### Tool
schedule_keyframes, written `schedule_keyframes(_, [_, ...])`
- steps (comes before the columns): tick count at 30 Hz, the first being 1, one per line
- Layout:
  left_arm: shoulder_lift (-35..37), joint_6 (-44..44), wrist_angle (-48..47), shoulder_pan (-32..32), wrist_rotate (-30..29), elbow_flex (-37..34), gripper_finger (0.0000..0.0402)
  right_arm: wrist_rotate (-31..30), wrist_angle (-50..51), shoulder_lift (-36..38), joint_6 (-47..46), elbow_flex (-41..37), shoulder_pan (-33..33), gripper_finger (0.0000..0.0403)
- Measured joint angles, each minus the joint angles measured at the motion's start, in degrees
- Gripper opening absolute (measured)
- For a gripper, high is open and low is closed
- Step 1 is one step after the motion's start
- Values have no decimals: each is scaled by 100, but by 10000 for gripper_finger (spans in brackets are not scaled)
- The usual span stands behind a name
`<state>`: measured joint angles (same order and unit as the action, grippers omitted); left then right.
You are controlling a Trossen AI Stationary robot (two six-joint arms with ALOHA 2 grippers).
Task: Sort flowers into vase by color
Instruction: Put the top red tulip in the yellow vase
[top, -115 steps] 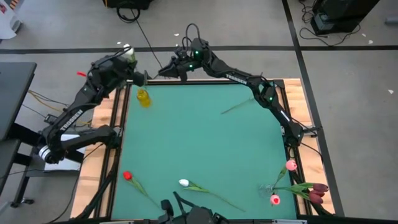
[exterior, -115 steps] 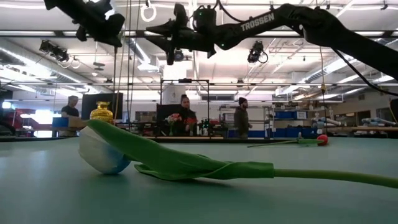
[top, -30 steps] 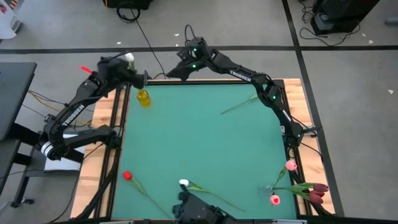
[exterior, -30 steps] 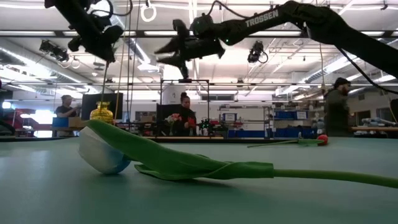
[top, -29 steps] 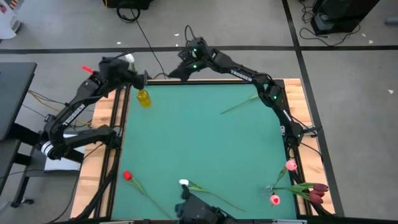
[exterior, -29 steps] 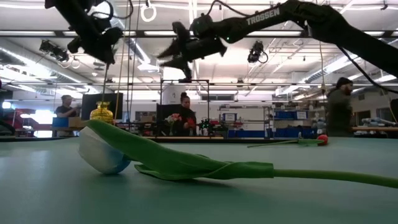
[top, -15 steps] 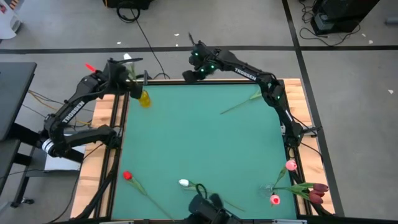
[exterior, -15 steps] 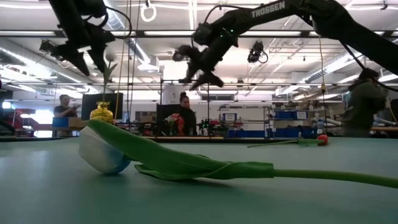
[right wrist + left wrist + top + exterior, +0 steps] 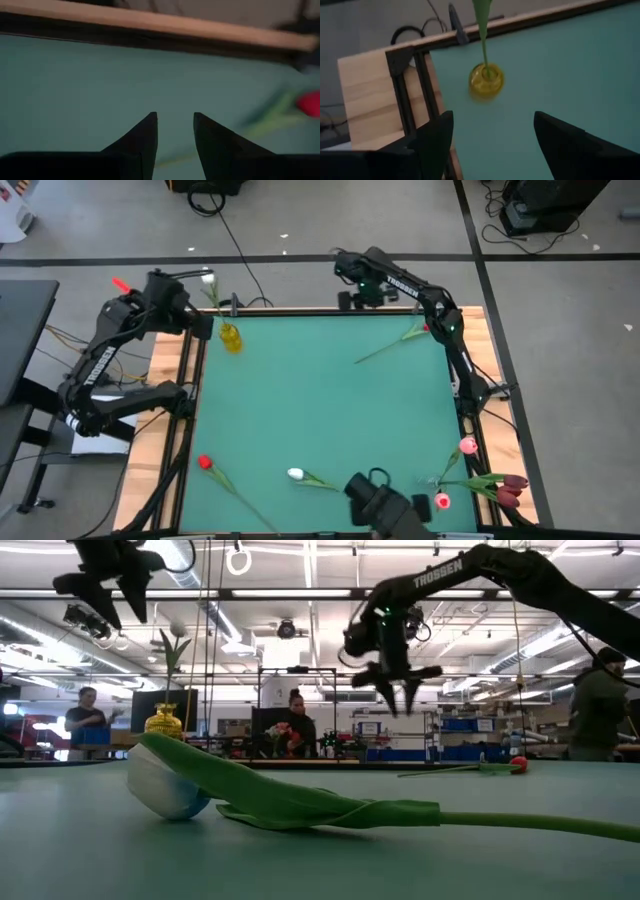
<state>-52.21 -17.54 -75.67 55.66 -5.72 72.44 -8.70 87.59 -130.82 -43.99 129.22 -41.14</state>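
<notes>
A white tulip (image 9: 209,279) stands with its stem in the small yellow vase (image 9: 231,338) at the table's far left corner. My left gripper (image 9: 492,130) hangs open above and to the left of the vase, touching nothing. My right gripper (image 9: 352,302) points down over the far edge, open by a narrow gap, with nothing between its fingers. A red tulip (image 9: 426,329) lies at the far right. Another red tulip (image 9: 204,463) and a white one (image 9: 296,474) lie on the mat near the front edge. Pink (image 9: 468,445) and maroon tulips (image 9: 512,486) lie at the near right corner.
The wooden table frame (image 9: 170,430) rims the green mat. A dark object (image 9: 385,502) sits at the near edge beside the white tulip. People stand in the room beyond the far edge (image 9: 296,720). The mat's middle holds nothing.
My left gripper has opened and let go of the white tulip, which now stands in the yellow vase, and has drawn back toward the table's left. My right gripper has swung along the far edge toward the table's right and tipped to point down.
</notes>
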Motion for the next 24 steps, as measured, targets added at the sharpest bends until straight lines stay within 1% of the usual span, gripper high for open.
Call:
schedule_keyframes(2, [103,-57,4,0,0,114,283,-59,250,0,-224,-233,-156,134])
schedule_keyframes(3, [158,-90,10,0,0,164,283,-28,219,2,-238,-393,-222,133])
schedule_keyframes(6, [341,-186,1,0,0,260,283,285,231,49,-590,-833,-398,133])
schedule_keyframes(12, [714,-437,-3,0,0,269,283,450,136,59,-1335,-1337,-401,133])
schedule_keyframes(16, [779,-435,-3,0,-2,269,283,601,-372,61,-1459,-1352,-169,133])
schedule_keyframes(20, [753,-431,48,0,-4,257,283,837,-698,63,-1479,-1122,79,132])
schedule_keyframes(24, [731,-410,70,-2,-2,213,283,847,-923,65,-1518,-849,343,132])
